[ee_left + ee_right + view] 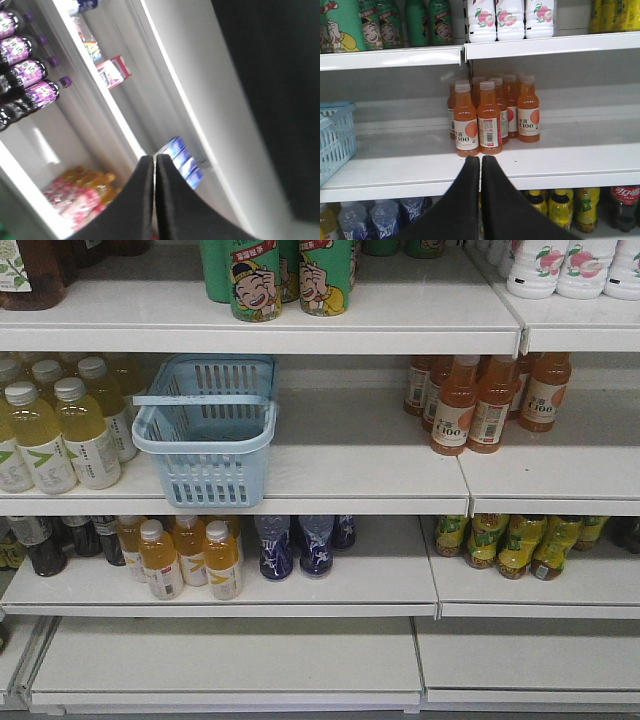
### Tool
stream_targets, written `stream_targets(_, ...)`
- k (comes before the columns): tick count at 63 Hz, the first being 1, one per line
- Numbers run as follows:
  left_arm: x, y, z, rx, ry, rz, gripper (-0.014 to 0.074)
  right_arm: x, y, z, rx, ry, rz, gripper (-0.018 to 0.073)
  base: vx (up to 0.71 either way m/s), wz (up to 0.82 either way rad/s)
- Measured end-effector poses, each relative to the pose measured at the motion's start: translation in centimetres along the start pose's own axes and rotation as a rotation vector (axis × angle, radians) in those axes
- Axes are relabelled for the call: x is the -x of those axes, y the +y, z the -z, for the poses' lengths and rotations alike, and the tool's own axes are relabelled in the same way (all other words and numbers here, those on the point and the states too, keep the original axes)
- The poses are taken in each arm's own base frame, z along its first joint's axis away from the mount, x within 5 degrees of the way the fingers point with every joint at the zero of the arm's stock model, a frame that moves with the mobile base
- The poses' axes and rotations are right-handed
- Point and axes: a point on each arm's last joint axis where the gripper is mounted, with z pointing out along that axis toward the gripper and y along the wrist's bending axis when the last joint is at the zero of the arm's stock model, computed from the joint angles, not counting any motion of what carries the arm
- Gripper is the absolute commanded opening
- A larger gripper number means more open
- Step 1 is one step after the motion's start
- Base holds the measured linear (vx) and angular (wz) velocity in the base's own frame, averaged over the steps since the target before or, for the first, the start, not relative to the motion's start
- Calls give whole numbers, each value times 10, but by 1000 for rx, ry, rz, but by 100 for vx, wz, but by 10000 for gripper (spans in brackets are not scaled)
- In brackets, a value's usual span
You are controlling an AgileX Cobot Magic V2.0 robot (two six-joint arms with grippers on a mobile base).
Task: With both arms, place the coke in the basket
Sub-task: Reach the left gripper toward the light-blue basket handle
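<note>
Task not started. My left jaws and right jaws are closed on nothing. The basket (208,480) is empty; the coke (625,207) stands ungrasped, well apart.

Smooth, glossy plastic on the basket (205,480); smooth white finish on the shelf (380,455); matt black fingers (462,205).

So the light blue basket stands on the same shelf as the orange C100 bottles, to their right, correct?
No. The basket shares that shelf with the C100 bottles but stands to their left, not their right. The exterior front-facing view shows this.
</note>
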Motion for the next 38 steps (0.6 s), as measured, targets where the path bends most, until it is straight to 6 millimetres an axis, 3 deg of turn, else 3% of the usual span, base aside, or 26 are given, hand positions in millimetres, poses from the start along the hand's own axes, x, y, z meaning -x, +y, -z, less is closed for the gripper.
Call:
stream_targets(5, -8, 12, -18, 72, 55, -32, 6, 0, 0, 0, 0, 0, 0, -5, 0, 0)
stream_targets(11, -22, 43, -38, 205, 127, -28, 7, 0, 0, 0, 0, 0, 0, -5, 0, 0)
stream_targets(27, -75, 151, -58, 443, 316, 84, 22, 0, 0, 0, 0, 0, 0, -5, 0, 0)
stream_targets(32, -96, 181, -60, 462, 404, 164, 64, 0, 0, 0, 0, 0, 0, -5, 0, 0)
stream_targets(38, -120, 213, -64, 455, 506, 268, 176, 0, 0, 0, 0, 0, 0, -5, 0, 0)
